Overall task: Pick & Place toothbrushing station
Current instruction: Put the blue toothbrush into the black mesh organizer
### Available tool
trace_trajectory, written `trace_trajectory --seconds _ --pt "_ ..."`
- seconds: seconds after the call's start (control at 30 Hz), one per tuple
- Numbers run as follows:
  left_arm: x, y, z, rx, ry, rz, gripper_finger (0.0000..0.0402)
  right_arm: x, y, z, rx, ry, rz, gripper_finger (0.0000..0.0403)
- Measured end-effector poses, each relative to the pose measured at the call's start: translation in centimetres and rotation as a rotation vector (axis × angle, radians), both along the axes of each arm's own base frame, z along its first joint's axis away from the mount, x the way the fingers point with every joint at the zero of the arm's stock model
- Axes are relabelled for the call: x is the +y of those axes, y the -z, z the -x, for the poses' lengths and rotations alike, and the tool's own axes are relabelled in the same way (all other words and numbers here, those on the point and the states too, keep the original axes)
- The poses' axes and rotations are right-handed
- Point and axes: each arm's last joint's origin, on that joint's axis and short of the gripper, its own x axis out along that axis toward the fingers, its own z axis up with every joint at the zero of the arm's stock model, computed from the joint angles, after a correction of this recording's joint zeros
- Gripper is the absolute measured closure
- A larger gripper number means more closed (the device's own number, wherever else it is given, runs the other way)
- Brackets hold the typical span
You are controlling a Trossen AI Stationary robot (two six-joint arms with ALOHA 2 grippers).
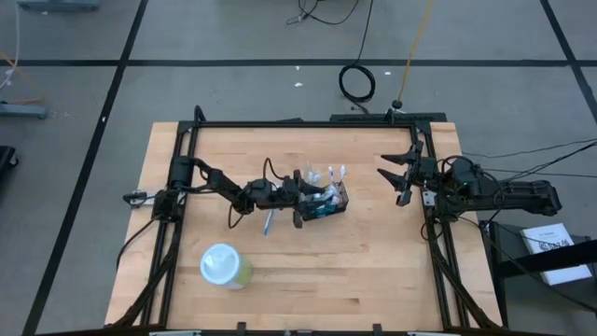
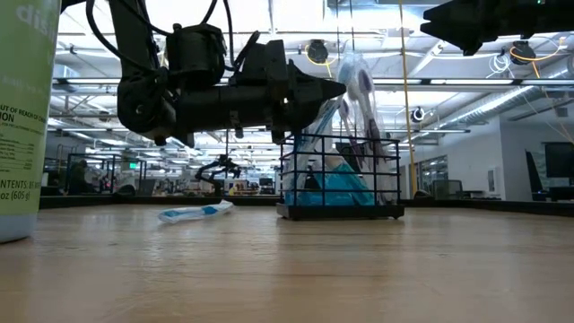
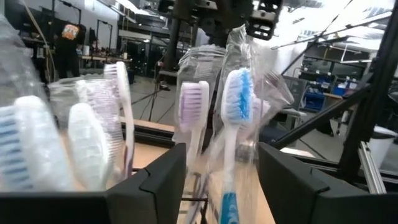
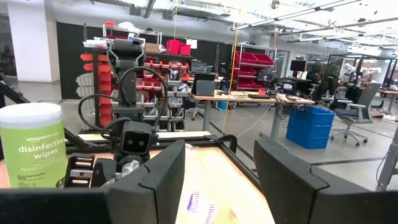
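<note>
The caddy (image 1: 328, 200) is sitting near the middle of the worktop (image 1: 373, 271), a low black wire-mesh box packed with wrapped toothbrushes (image 3: 233, 124) standing upright, their bristle heads rising above its walls. A teal packet (image 2: 336, 188) is lying inside it. The left gripper (image 1: 300, 199) is reaching level across the worktop to the caddy's near end, hanging clear of the wood in the low view. Its fingers (image 3: 155, 186) are standing part-way open, one to each side of the brushes; a purple-bristled brush (image 3: 194, 112) and a blue-bristled one are showing in the gap between them. No finger is visibly pressing on a brush or on the mesh, so the gripper is not holding anything that can be seen.

One loose toothbrush (image 1: 268, 223) is lying flat on the wood just beside the left gripper, outside the caddy and behind the fingers' tips. A pale-green wipes tub (image 1: 225, 267) with a whitish lid is standing well apart from the fingers, toward the worktop's front edge.

The right gripper (image 1: 396, 179) is waiting at the worktop's right edge, raised, well apart from the caddy, its fingers (image 4: 292, 180) part-way open and empty, pointing toward the caddy and the left arm.
</note>
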Motion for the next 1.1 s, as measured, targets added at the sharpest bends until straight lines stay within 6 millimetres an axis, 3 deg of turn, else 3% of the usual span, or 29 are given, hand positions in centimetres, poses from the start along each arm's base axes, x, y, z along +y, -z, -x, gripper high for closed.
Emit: trace_trajectory --seconds 0.33,0.47,0.7,0.87,1.1 --pt "0.1 -0.5 -0.7 -0.007 0.04 0.016 0.0216 0.0 0.0 0.0 0.0 0.0 0.0 0.022" --pt "0.0 -1.0 -1.8 0.113 0.082 0.044 0.0214 0.0 0.0 0.0 0.001 0.0 0.0 0.022" --pt "0.2 -3.4 -2.9 0.379 0.031 -0.071 0.0223 0.0 0.0 0.0 0.004 0.001 0.006 0.022" --pt "0.2 -5.8 -2.9 0.377 0.026 -0.125 0.023 0.0 0.0 0.0 0.003 0.0 0.005 0.022" --pt "0.2 -7.2 -2.3 0.387 -0.002 -0.134 0.0243 0.0 0.0 0.0 0.002 0.0 0.005 0.022"
